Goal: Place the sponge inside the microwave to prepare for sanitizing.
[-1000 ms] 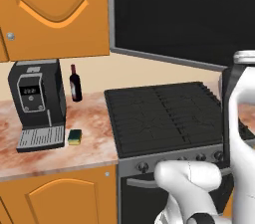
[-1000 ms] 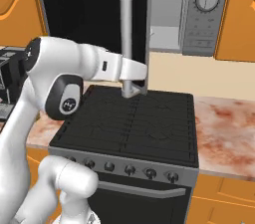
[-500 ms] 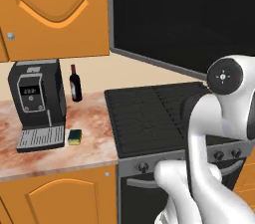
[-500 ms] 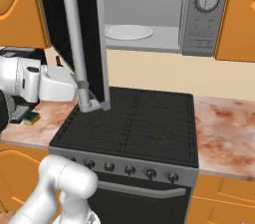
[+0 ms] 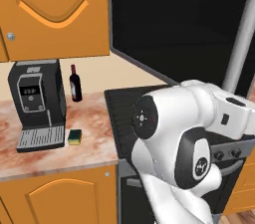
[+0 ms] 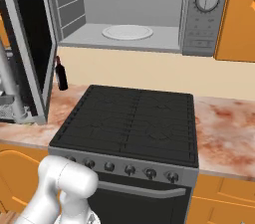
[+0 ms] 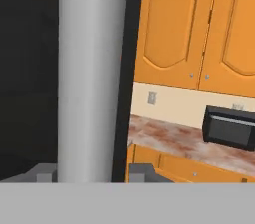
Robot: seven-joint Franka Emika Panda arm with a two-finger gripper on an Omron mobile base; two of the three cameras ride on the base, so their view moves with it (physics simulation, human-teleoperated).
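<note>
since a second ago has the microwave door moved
Yes. The microwave door has swung left, off the stove, past the wine bottle, baring the turntable.

**No words you can read**

The microwave (image 6: 149, 14) has a small dark screen at its top right corner with green marks on it, but they are too blurry to read. Below it sits a round dial with tiny marks around it, too small to make out. The coffee machine (image 5: 37, 103) has a little black screen on its front with pale marks that are also too small to read.
</note>
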